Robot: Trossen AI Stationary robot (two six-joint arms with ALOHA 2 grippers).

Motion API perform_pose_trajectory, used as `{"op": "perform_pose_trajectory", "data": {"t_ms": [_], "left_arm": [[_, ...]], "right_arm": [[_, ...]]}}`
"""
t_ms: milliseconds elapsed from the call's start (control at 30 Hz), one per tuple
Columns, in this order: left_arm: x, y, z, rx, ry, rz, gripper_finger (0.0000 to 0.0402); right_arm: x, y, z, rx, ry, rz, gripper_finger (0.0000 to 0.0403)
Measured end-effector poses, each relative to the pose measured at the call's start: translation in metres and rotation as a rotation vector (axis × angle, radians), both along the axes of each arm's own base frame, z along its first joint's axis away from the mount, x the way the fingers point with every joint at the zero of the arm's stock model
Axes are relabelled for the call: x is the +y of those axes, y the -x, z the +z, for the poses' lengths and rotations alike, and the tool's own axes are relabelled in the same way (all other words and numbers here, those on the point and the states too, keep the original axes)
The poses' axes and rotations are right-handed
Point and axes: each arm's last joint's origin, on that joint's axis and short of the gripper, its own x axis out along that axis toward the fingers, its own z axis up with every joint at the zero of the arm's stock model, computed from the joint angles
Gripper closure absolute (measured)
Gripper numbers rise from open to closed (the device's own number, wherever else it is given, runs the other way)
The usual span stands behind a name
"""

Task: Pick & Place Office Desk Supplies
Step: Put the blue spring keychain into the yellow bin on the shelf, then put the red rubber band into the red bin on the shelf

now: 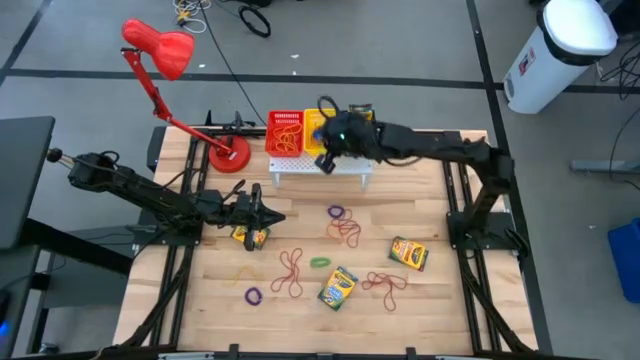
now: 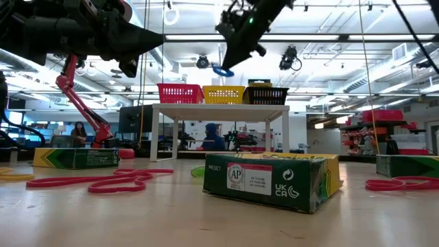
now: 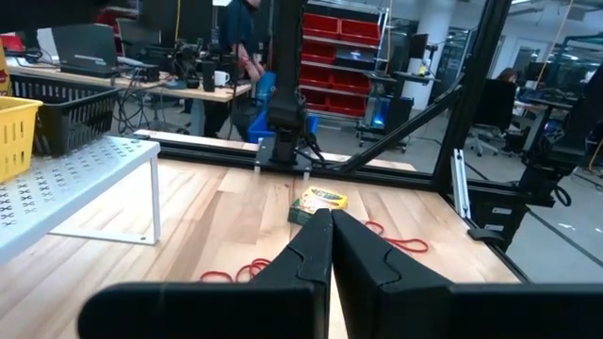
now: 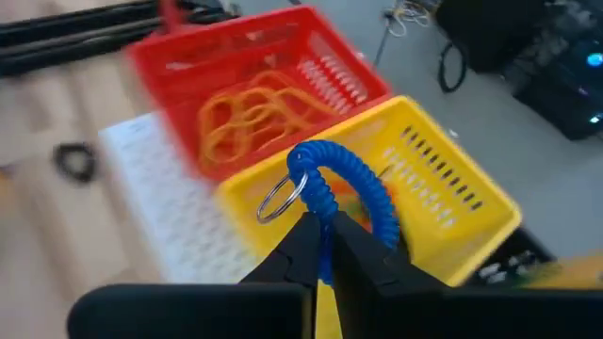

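Note:
My right gripper (image 1: 326,155) hangs above the white rack (image 1: 320,168), by the yellow basket (image 4: 443,207), shut on a blue coiled cord (image 4: 344,184) with a metal key ring (image 4: 278,201). My left gripper (image 1: 275,215) is shut and level over the table's left half, holding nothing. A crayon box (image 1: 250,236) lies under it. Two more crayon boxes (image 1: 409,253) (image 1: 338,288) and several loose rubber bands (image 1: 344,230) (image 1: 290,272) lie flat on the wooden table. The red basket (image 4: 245,85) holds orange rubber bands (image 4: 245,118). My right gripper pinches one end of the blue coil (image 4: 325,226) between its two fingers, which slant downward from the table's right side. The coil arches out past the fingertips, and the key ring hangs at its free end. It is lifted clear, above the baskets (image 2: 221,70).
Red, yellow and black baskets (image 2: 266,95) stand in a row on the white rack at the table's far edge. A red desk lamp (image 1: 160,50) stands at the far left, its base (image 1: 230,155) beside the rack. The table's near middle holds the scattered bands.

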Motion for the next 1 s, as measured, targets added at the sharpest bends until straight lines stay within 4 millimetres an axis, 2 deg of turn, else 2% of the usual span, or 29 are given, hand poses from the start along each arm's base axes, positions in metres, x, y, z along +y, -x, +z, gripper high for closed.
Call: {"op": "perform_pose_trajectory", "data": {"t_ms": [200,400,600,800,900,1000], "left_arm": [[0.000,0.000,0.000,0.002,0.000,0.000,0.0389],[0.000,0.000,0.000,0.000,0.000,0.000,0.0389],[0.000,0.000,0.000,0.000,0.000,0.000,0.0389],[0.000,0.000,0.000,0.000,0.000,0.000,0.0389],[0.000,0.000,0.000,0.000,0.000,0.000,0.0389],[0.000,0.000,0.000,0.000,0.000,0.000,0.0389]], "right_arm": [[-0.033,-0.003,-0.014,0.026,-0.029,-0.024,0.0383],[-0.047,-0.009,-0.029,0.039,-0.039,-0.043,0.0371],[-0.047,-0.012,-0.030,0.026,-0.027,-0.050,0.0346],[-0.047,-0.010,-0.026,0.018,-0.012,-0.074,0.0287],[-0.040,-0.009,-0.020,0.009,-0.009,-0.051,0.0263],[-0.020,-0.005,-0.007,-0.008,0.034,-0.028,0.0265]]}}
